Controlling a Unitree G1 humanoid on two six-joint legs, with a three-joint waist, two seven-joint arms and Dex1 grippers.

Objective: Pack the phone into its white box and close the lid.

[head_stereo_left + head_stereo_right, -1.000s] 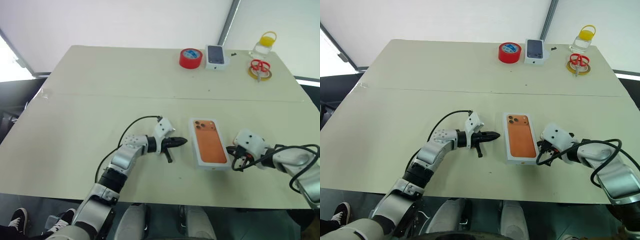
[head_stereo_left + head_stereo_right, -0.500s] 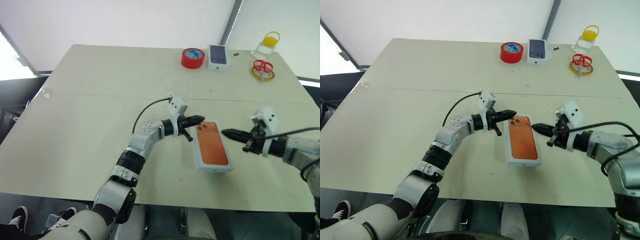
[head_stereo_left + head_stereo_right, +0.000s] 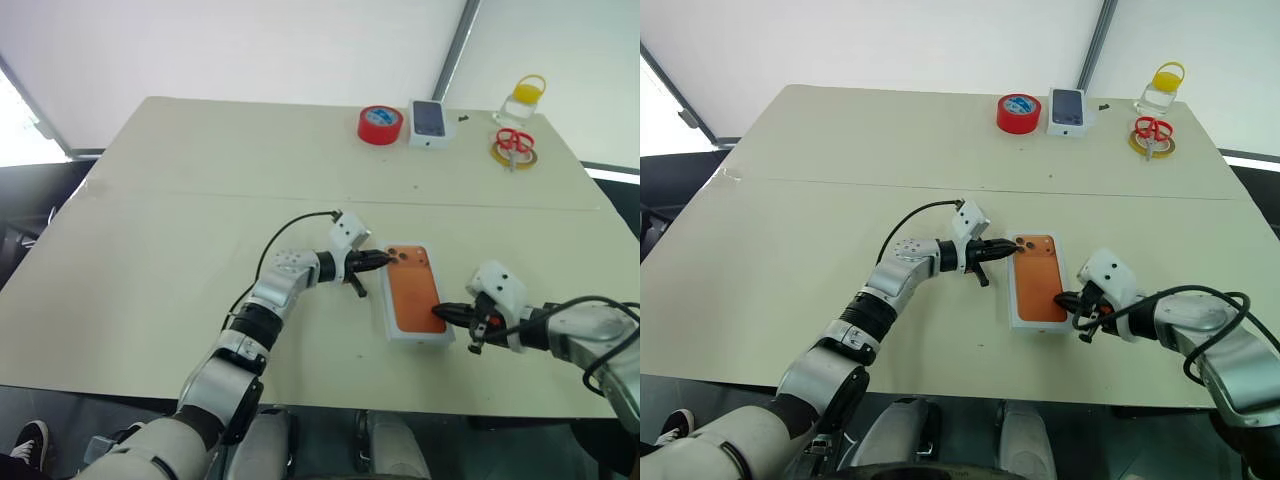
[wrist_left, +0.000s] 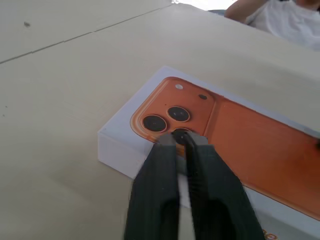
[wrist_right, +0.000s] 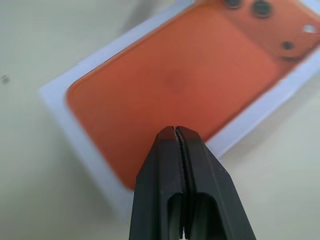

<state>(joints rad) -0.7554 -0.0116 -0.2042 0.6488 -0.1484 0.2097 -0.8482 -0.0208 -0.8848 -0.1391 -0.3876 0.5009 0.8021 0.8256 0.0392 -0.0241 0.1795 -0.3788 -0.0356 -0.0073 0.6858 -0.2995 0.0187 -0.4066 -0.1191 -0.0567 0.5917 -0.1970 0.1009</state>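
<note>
1. Pale, roomy bench [image 3: 200,200] carried the work at its near edge. A red tape roll [image 3: 380,124], a small carton printed with a dark phone [image 3: 430,118], scissors on a yellow ring [image 3: 514,140] and a yellow-capped bottle [image 3: 524,95] stood well apart at the far edge.
2. The white box [image 3: 420,338] lay flat between the two arms. The phone [image 3: 412,295] showed as an orange back with its three-lens cluster, framed all round by the white rim.
3. It could not be told whether that orange face was the phone itself seated in the open box or a picture on a lid already fitted. Its top sat flush with the white border.
4. The left gripper [image 4: 179,140] lay nearly level, with its fingers [image 4: 160,170] parted by only a narrow gap and grasping nothing. Their tips rested at the lens cluster on the far end of the box.
5. The right gripper [image 5: 176,131] had its fingers [image 5: 155,170] clenched together on nothing, with the tip at the near right edge of the orange face.
6. Judged from this, the phone was already in the box, and both arms seemed to be pressing or squaring it. If the lid was not yet on, fetching and fitting it remained. If it was on, only seating it fully and drawing the arms away was left.
</note>
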